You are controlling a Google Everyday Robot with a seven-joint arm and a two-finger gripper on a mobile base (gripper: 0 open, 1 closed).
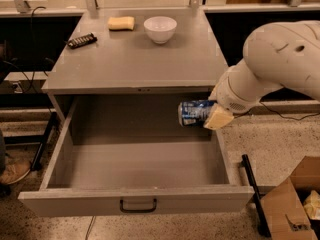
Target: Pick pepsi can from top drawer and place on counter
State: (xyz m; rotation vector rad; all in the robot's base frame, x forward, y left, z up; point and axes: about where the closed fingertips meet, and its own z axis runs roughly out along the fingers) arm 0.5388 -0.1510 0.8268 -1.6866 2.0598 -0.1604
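Observation:
The blue pepsi can [192, 113] lies sideways in my gripper [210, 115], which is shut on its right end. The can hangs in the air over the right rear part of the open top drawer [135, 201], just below the counter's front edge. The drawer is pulled fully out and its grey floor holds nothing. The counter [135, 59] is the flat grey cabinet top behind and above the drawer. My white arm [275, 64] comes in from the right.
On the counter's far side stand a white bowl [160, 29], a yellow sponge [121, 23] and a dark flat object [82, 40]. A cardboard box [290, 204] sits on the floor at lower right. A shoe [12, 171] shows at the left edge.

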